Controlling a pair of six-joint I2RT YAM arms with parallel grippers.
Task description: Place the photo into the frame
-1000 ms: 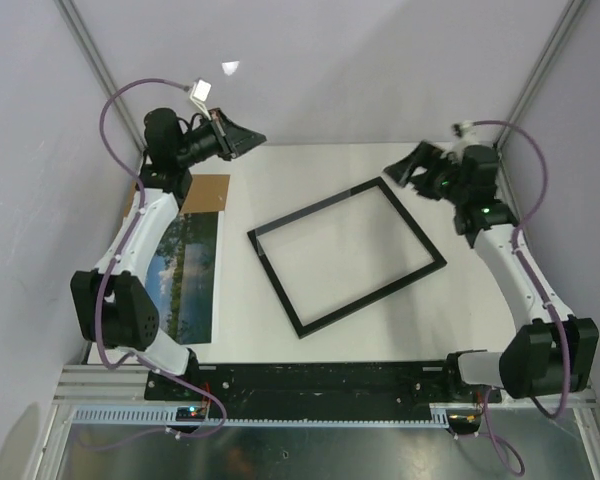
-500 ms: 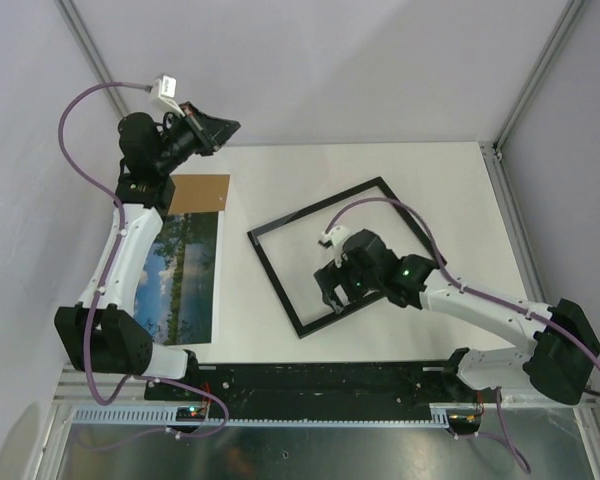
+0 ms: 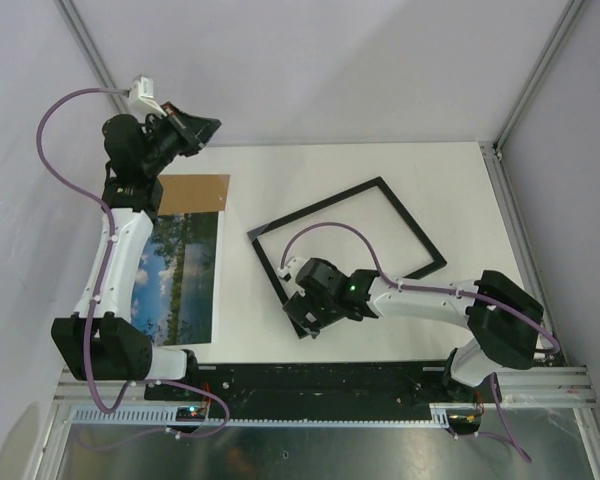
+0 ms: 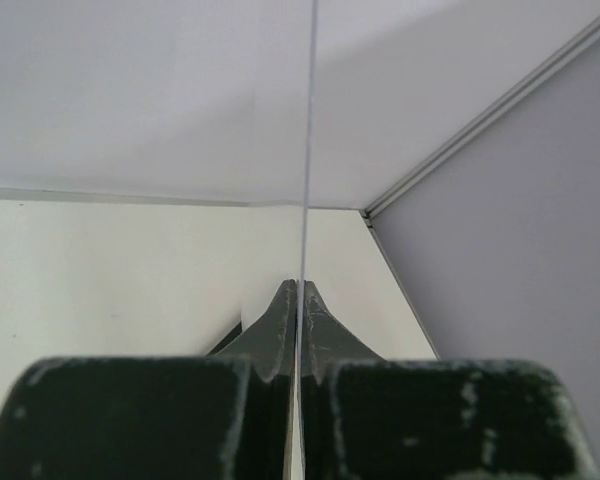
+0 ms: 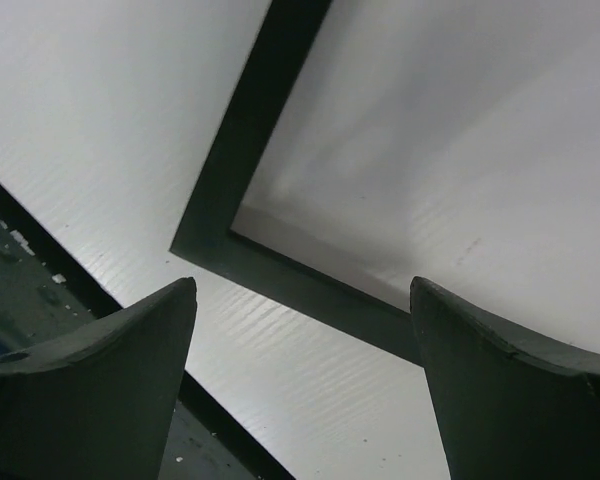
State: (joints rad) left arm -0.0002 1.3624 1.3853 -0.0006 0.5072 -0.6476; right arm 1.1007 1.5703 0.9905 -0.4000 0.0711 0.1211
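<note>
- right wrist view: the right gripper (image 5: 302, 290) has its jaws spread wide, with nothing between the fingers (image 5: 110, 370). it sits over the near corner of the frame (image 5: 250, 130), and whether a finger touches the frame cannot be told.
- from the top camera, the right gripper (image 3: 305, 310) is low at that near corner, just behind the black rail (image 3: 320, 380) along the table's near edge. little room is left there between frame and rail.
- the frame (image 3: 316, 207) lies flat and turned at an angle near the middle of the white table (image 3: 460, 190). bare table shows through its opening and all around it.
- the photo (image 3: 185, 270) lies face up along the left side, well apart from the frame, its near end close to the table's front edge.
- a brown cardboard board (image 3: 195, 193) lies touching or just beyond the photo's far end.
- the left gripper (image 3: 195, 128) is raised over the far-left corner, above the board. in the left wrist view its jaws (image 4: 302, 300) are pressed together. a thin pale line runs up from the seam, and what it is cannot be told.
- pale walls with metal corner posts (image 3: 535, 80) close in the table on three sides.
</note>
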